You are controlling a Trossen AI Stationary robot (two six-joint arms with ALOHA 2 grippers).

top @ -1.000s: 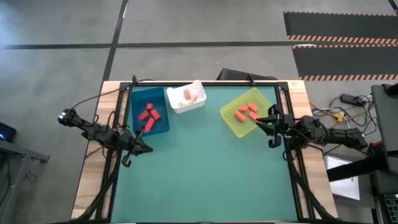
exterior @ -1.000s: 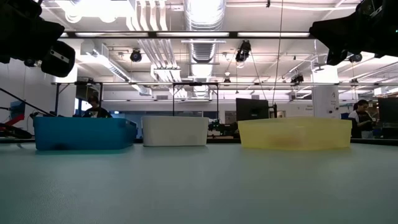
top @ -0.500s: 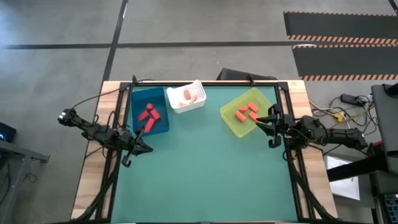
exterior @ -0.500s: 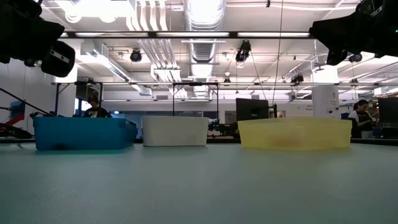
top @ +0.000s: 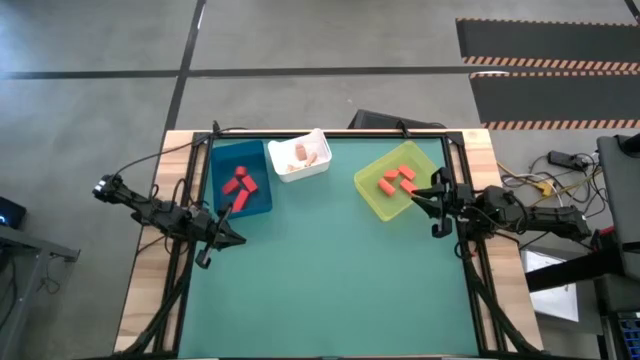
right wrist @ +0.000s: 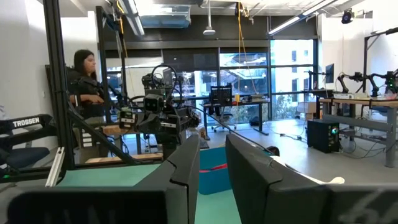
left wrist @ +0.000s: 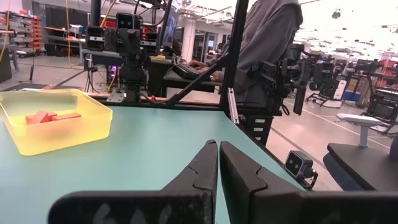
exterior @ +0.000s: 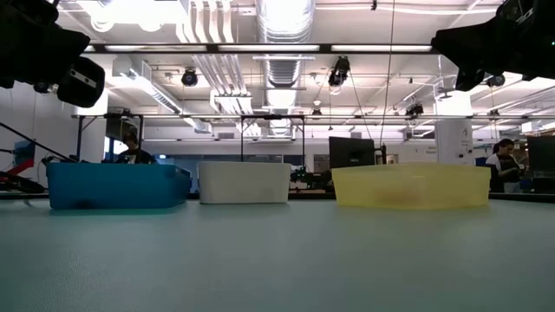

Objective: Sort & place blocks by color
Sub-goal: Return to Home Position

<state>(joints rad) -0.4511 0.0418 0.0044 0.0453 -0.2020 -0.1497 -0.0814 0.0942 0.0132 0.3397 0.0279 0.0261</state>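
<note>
All the blocks lie in bins at the table's far side. Red blocks (top: 238, 184) are in the blue bin (top: 258, 160), pale tan blocks (top: 303, 153) in the white bin (top: 317, 170), and orange blocks (top: 396, 180) in the yellow-green bin (top: 372, 196). My left gripper (top: 240, 240) hovers shut at the table's left edge, just near of the blue bin, holding nothing. My right gripper (top: 416, 197) hovers at the right edge beside the yellow-green bin, its fingers a little apart and empty. The left wrist view shows the orange blocks (left wrist: 53, 116) across the table.
The three bins stand in a row along the far edge: blue bin (exterior: 117, 185), white bin (exterior: 244, 183), yellow-green bin (exterior: 411, 186). The green mat (top: 330, 280) spreads between the arms and toward the near edge. People stand in the room beyond the table.
</note>
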